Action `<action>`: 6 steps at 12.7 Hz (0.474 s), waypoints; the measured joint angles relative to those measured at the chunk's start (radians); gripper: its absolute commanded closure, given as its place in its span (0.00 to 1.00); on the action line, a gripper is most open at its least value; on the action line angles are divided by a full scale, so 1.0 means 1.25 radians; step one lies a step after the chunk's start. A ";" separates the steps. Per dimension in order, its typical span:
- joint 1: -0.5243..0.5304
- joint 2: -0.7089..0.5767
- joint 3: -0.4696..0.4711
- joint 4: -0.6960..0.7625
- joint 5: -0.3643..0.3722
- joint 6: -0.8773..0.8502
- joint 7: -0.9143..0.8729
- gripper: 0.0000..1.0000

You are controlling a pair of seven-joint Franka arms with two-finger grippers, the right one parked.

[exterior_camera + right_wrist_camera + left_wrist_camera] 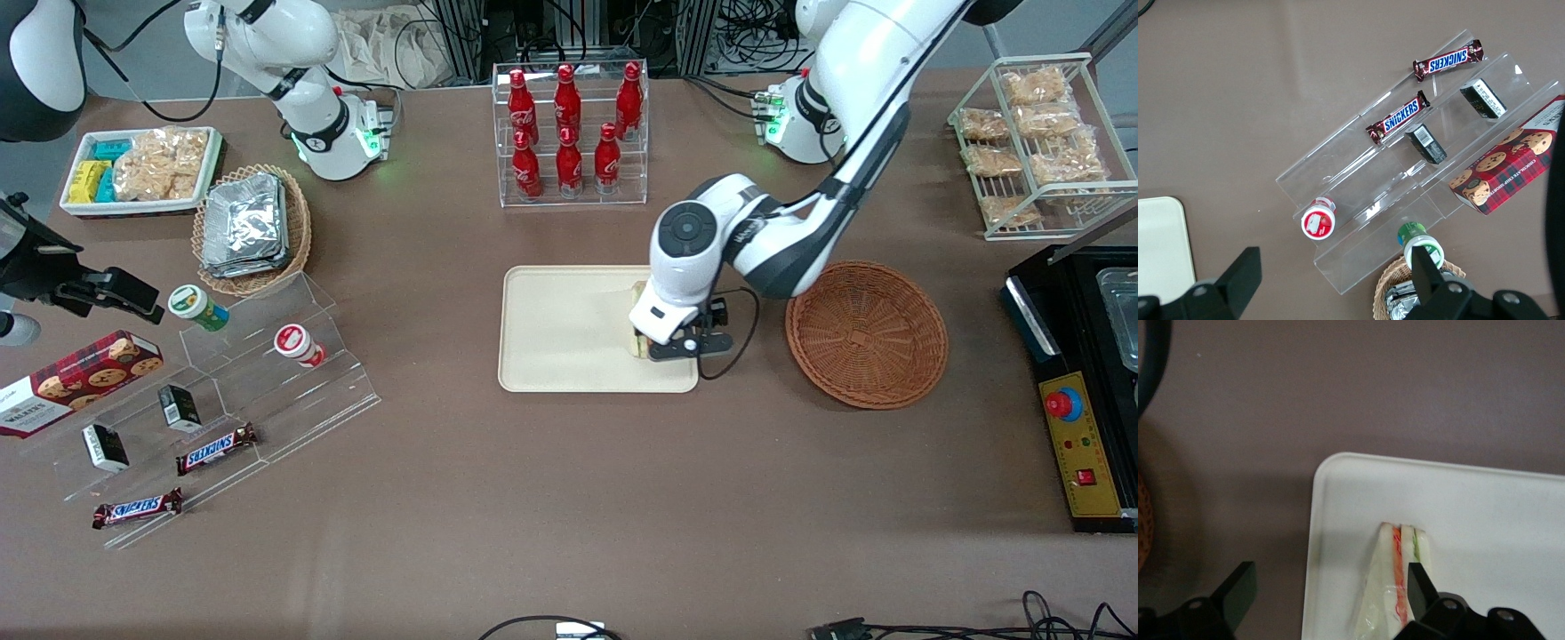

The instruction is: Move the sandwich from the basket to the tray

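The sandwich (1395, 587), a clear-wrapped pale wedge with orange and green layers, lies on the cream tray (1485, 513) close to the tray's edge. My left gripper (1328, 587) is open just above it. One finger (1418, 587) is over the sandwich and the other finger (1238, 587) is wide apart over the brown table. In the front view the gripper (645, 333) hangs over the tray (560, 329) at the end nearest the round reddish-brown basket (867, 333), which holds nothing. The hand hides most of the sandwich (637, 322) there.
A clear rack of red bottles (569, 133) stands farther from the front camera than the tray. A black control box (1080, 427) and a wire snack rack (1036, 142) are at the working arm's end. A tan foil-packet basket (253, 229) and an acrylic snack stand (222, 400) are at the parked arm's end.
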State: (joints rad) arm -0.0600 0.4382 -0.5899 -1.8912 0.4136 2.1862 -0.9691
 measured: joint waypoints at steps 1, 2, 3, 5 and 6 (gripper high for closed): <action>0.023 -0.015 0.000 0.005 0.000 -0.001 0.000 0.00; 0.042 -0.029 0.000 0.015 0.000 -0.015 0.000 0.00; 0.055 -0.040 0.000 0.033 0.000 -0.049 0.000 0.00; 0.070 -0.050 0.000 0.068 0.000 -0.096 0.000 0.00; 0.076 -0.051 0.001 0.079 0.000 -0.101 0.000 0.00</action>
State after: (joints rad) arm 0.0344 0.3745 -0.5892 -1.7919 0.4135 2.0605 -0.9688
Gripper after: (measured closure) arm 0.000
